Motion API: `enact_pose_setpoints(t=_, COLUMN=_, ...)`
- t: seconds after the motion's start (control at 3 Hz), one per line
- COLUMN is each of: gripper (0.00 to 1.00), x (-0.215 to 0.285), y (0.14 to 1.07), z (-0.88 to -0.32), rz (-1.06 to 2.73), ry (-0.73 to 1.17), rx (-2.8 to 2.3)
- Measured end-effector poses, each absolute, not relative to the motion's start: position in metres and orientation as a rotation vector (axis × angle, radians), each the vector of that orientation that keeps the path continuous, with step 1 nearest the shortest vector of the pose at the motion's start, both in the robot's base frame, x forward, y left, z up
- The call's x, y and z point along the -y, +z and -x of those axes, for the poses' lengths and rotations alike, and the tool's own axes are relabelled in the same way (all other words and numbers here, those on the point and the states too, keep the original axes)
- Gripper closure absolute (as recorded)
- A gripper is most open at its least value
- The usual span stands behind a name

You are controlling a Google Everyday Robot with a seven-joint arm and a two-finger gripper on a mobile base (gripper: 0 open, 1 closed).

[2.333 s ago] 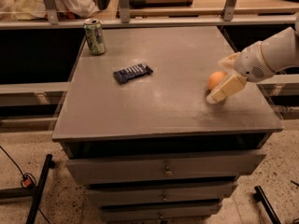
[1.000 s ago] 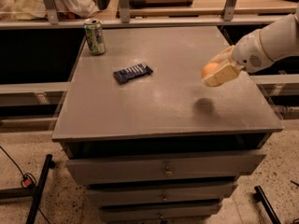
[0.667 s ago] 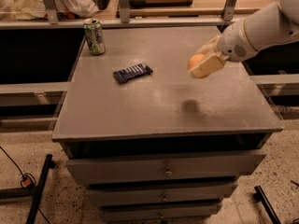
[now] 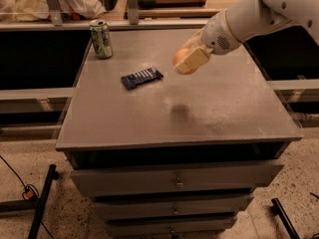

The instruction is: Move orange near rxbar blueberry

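Note:
The orange (image 4: 180, 57) is held in my gripper (image 4: 187, 61), whose pale fingers are shut around it, and it hangs above the grey table top (image 4: 219, 108), with its shadow on the surface below. The rxbar blueberry (image 4: 142, 77), a flat dark navy bar, lies on the table a short way to the left of the gripper and lower than it. The white arm reaches in from the upper right.
A green-and-white drink can (image 4: 101, 39) stands upright at the table's far left corner. The table is a cabinet with drawers (image 4: 175, 182) below its front edge. Shelving and a rail run behind it.
The gripper has lifted the orange off the right side of the table and carried it left, toward the blue bar. The bar and can have not moved.

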State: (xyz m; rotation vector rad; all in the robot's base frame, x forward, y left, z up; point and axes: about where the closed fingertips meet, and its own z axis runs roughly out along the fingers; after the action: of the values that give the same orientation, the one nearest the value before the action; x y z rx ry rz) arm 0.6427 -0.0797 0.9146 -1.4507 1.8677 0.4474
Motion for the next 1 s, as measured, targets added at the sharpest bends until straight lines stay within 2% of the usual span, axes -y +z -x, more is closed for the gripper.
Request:
enact_pose_setpoints(t=0.67, gripper=1.00, x=0.037, y=0.894, z=-0.654, rz=1.501, ry=0.480, rx=-1.832)
enact_pose_setpoints(t=1.0, gripper=0.84, x=0.028, y=0.883, z=-0.654, rz=1.518, ry=0.486, rx=-1.821)
